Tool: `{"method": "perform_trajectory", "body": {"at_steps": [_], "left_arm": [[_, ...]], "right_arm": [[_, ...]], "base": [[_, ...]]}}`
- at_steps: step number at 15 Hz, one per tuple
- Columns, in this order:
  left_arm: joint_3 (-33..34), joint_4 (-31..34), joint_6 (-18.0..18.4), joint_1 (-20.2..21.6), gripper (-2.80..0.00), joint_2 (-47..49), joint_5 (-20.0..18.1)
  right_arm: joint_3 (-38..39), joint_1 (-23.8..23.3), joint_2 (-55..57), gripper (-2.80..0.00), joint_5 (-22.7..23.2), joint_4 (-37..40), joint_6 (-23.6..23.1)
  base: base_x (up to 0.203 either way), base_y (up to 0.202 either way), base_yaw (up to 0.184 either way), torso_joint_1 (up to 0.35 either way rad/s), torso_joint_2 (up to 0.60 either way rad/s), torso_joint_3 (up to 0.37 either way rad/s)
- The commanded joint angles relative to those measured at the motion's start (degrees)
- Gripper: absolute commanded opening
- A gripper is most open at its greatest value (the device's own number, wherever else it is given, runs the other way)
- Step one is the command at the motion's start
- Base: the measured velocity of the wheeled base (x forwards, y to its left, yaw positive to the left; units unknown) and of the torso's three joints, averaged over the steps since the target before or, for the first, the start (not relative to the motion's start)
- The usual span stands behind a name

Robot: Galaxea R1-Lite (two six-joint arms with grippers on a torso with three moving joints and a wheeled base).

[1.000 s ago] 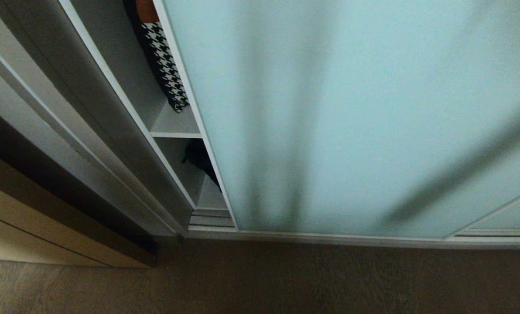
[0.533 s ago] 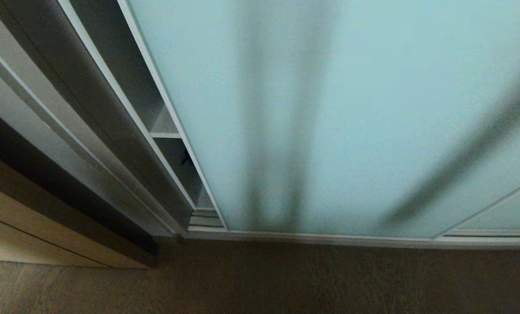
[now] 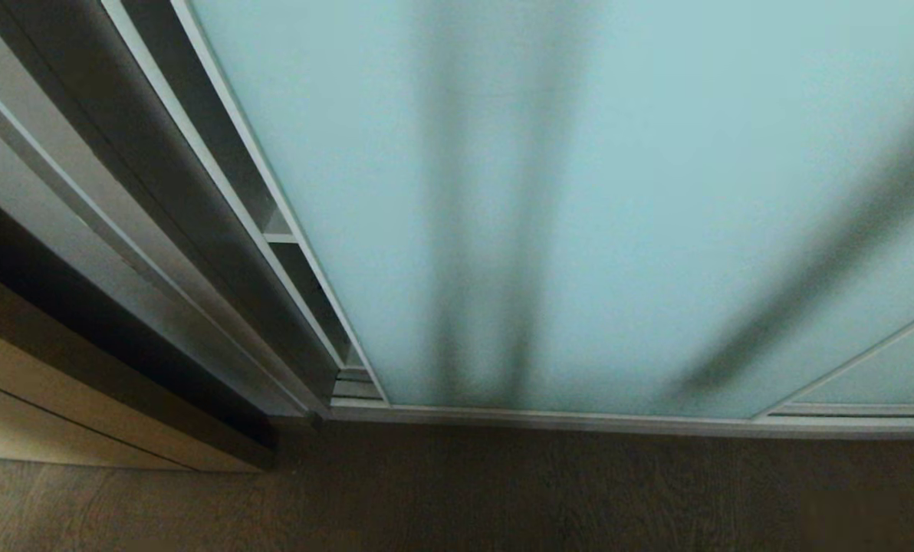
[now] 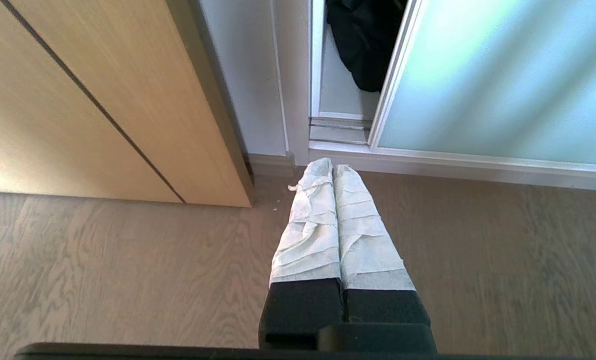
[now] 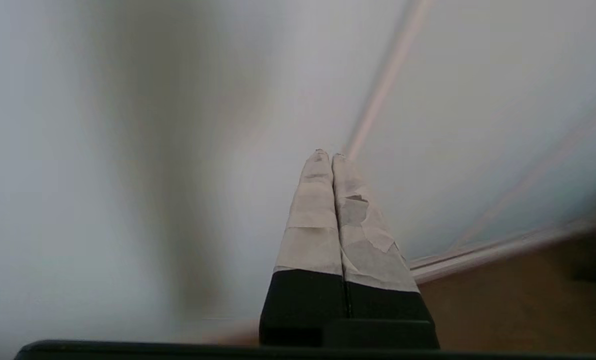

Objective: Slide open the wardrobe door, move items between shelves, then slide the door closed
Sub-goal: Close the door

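The sliding wardrobe door (image 3: 580, 199), frosted pale aqua glass in a silver frame, fills most of the head view and leaves only a thin gap at its left edge. A sliver of a shelf (image 3: 279, 236) shows in that gap. In the left wrist view a black cloth (image 4: 365, 40) hangs inside the gap beside the door (image 4: 503, 75). My left gripper (image 4: 333, 167) is shut and empty, low over the wooden floor in front of the wardrobe corner. My right gripper (image 5: 327, 154) is shut and empty, pointing at the door glass (image 5: 128, 150). Neither arm shows in the head view.
A light tan wooden cabinet front (image 4: 88, 100) stands left of the wardrobe. The grey side wall (image 3: 196, 253) and the ribbed silver floor track (image 3: 353, 383) edge the gap. Wooden floor (image 3: 503, 491) runs along the front.
The door has slid left, narrowing the gap. The houndstooth piece and the dark item on the lower shelf have gone out of sight behind it in the head view.
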Motion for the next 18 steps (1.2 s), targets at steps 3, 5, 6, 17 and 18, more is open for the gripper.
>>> {"method": "perform_trajectory", "body": {"at_steps": [3,5,6,17,18], "left_arm": [[0.0,0.0,0.0,0.0,-2.80,0.1,-0.1],[0.0,0.0,0.0,0.0,-2.80,0.1,-0.1],[0.0,0.0,0.0,0.0,-2.80,0.1,-0.1],[0.0,0.0,0.0,0.0,-2.80,0.1,0.0],[0.0,0.0,0.0,0.0,-2.80,0.1,-0.1]], "right_arm": [[-0.5,-3.7,-4.5,-2.80,-6.9,0.5,3.9],[-2.8,-10.3,-2.4,-2.80,-9.8,0.6,5.9],[-3.6,-14.5,-1.3,-2.80,-10.2,0.5,6.2],[-31.6,-52.9,31.3,-2.80,-5.8,1.5,13.1],[-34.9,-53.6,34.3,-2.80,-3.9,1.7,13.6]], "base": [[0.000,0.000,0.000,0.000,0.00,0.000],[0.000,0.000,0.000,0.000,0.00,0.000],[0.000,0.000,0.000,0.000,0.00,0.000],[0.000,0.000,0.000,0.000,0.00,0.000],[0.000,0.000,0.000,0.000,0.00,0.000]]}}
